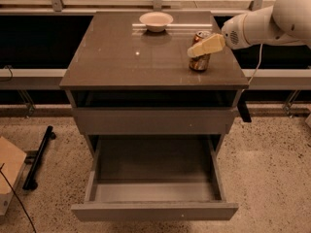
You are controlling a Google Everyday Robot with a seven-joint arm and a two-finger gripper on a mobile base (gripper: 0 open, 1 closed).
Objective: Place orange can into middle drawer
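The orange can (199,63) stands upright on the right side of the cabinet top (121,57), near the front edge. My gripper (198,49) reaches in from the right on a white arm and lies across the can's upper part, hiding its middle. The can's silver top shows just behind it. The middle drawer (155,164) is pulled open below, with a bare grey floor and low side walls. It is well below and in front of the can.
A white bowl (156,21) sits at the back middle of the cabinet top. A shut plain grey drawer front (155,121) lies above the open drawer. A cardboard box (7,171) and a black bar (39,157) lie on the floor to the left.
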